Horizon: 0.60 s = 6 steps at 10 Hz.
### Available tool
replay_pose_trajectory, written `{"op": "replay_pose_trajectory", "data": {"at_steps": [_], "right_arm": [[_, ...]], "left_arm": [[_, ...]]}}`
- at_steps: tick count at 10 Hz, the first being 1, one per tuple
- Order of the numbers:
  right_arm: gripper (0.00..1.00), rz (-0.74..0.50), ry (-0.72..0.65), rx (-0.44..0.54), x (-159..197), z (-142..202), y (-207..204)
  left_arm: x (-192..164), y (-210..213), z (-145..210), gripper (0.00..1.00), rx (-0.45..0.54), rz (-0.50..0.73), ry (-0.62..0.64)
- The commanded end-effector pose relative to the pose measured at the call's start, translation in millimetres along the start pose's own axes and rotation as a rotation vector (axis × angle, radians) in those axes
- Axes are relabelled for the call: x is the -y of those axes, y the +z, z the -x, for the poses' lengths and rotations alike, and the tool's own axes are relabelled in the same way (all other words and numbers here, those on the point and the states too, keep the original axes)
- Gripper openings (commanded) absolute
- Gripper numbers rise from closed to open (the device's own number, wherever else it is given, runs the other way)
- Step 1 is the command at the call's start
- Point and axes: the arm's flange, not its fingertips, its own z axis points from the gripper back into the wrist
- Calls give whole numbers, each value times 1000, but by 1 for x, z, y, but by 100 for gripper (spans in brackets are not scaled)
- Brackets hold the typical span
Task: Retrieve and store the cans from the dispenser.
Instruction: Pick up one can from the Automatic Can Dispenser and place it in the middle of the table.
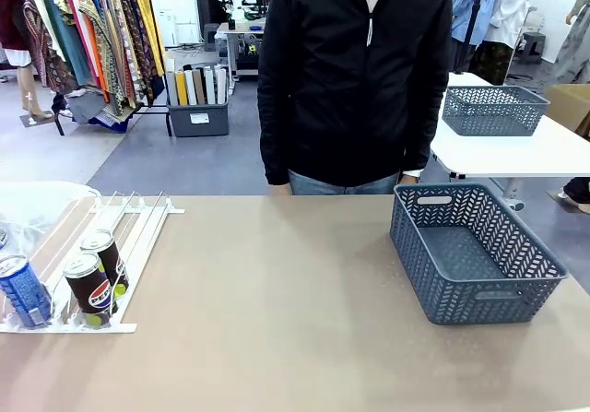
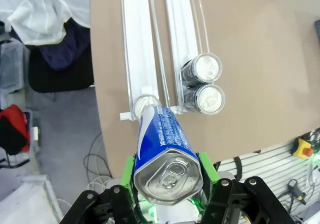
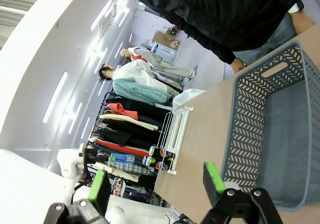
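Right, we read this as the retrieve step on the first can. The left hand [image 2: 167, 186] is clenched on a blue can [image 2: 161, 134], with the green pads [image 2: 208, 168] on either side of its body. The silver top faces the wrist camera and the base points down at the dispenser [image 2: 137, 48]. The can hangs tilted over the rack's stopper end and looks clear of the rails.

In the dispenser:
- a second blue can [image 2: 146, 103] sits at the stopper in the lane right under the held one
- two black Pepsi cans [image 2: 200, 68] sit in the next lane, one behind the other and touching, the front one at the stopper

The right hand [image 3: 157, 180] is released, pads wide apart with nothing between them. It hovers well back from the grey-blue lattice basket [image 3: 280, 134]. The basket sits at the robot's right on the tabletop [image 1: 277, 311], well apart from the dispenser, with no can in it. A person [image 1: 355, 80] stands at the far side with arms down.

The next move calls for:
- carrying the can across the tabletop to the basket
- holding the clamp firm, since we expect a smooth, tilted can to slip
- getting it inside the basket walls and low before letting go

We can't tell whether the left hand will reach across or pass to the right hand. By our count, three cans are left after this one.
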Motion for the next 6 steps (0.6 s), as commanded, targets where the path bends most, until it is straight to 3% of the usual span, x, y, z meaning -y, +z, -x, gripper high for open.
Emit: {"op": "replay_pose_trajectory", "data": {"at_steps": [1,3,6], "right_arm": [[100,-17,2,15,-4,-3,0],[100,-17,2,15,-4,-3,0],[100,-17,2,15,-4,-3,0]], "left_arm": [[48,-16,-26,0,89,54,-40],[132,-43,-65,0,130,172,-136],[262,-112,-87,0,43,232,-252]]}}
